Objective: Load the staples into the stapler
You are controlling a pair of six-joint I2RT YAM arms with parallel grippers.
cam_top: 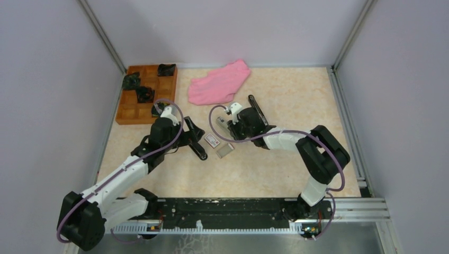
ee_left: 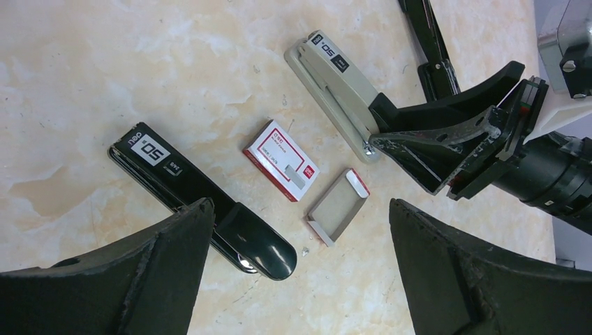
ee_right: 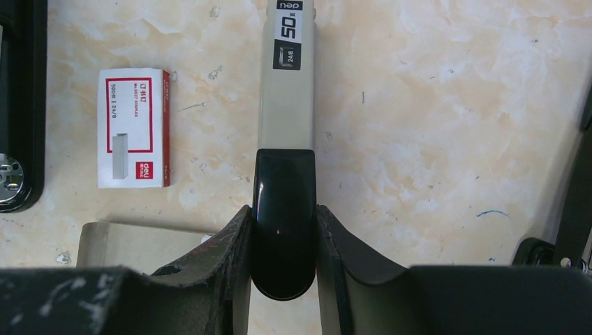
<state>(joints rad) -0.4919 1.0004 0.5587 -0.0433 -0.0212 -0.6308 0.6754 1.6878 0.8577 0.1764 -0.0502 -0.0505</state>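
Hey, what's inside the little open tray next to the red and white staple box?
The tray shows only a flat grey-beige inside, nothing sticking up; bare card or metal, I cannot tell. In the right wrist view the right tool covers part of it.

Pink cloth (cam_top: 219, 83) crumpled far back on marbled table (cam_top: 296, 100), brown compartment tray (cam_top: 128, 112) left of it, small black objects (cam_top: 144, 94) inside

Right claw (ee_right: 283, 218) grips grey stapler (ee_right: 286, 105) beside staple box (ee_right: 134, 128).
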